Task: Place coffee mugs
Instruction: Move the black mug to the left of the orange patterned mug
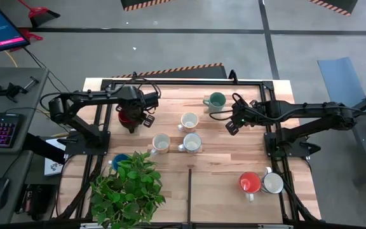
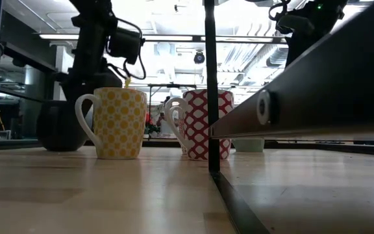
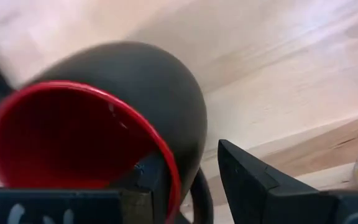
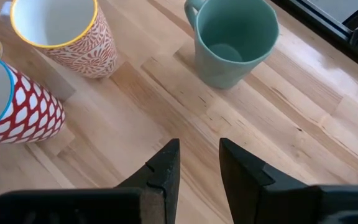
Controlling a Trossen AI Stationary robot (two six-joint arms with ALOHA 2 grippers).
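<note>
A dark mug with a red inside (image 1: 128, 118) (image 3: 104, 124) stands at the table's far left, with my left gripper (image 1: 135, 112) (image 3: 188, 165) still part open around its rim wall from above. In the low view it (image 2: 60, 127) looks set down on the wood. My right gripper (image 1: 233, 122) (image 4: 199, 163) hovers open over bare wood, with nothing between its fingers. It is just near of the green mug (image 1: 216, 100) (image 4: 232, 43). Three white patterned mugs (image 1: 189, 121) (image 1: 192, 142) (image 1: 161, 143) stand in the table's middle. My left gripper has the dark mug's rim wall (image 3: 170, 165) between its fingers, right beside the handle (image 3: 201, 198). One finger (image 3: 146, 177) is inside the cup and the other (image 3: 247, 180) outside. The fingers point down from above. The mug is upright, its base (image 2: 60, 147) level with the table top.
A leafy potted plant (image 1: 129, 191) fills the near left corner and half covers a blue mug (image 1: 119, 160). An orange mug (image 1: 249, 182) and a white mug (image 1: 273, 183) stand near right. A dark frame (image 1: 189, 81) edges the table. Bare wood lies in the near middle.
</note>
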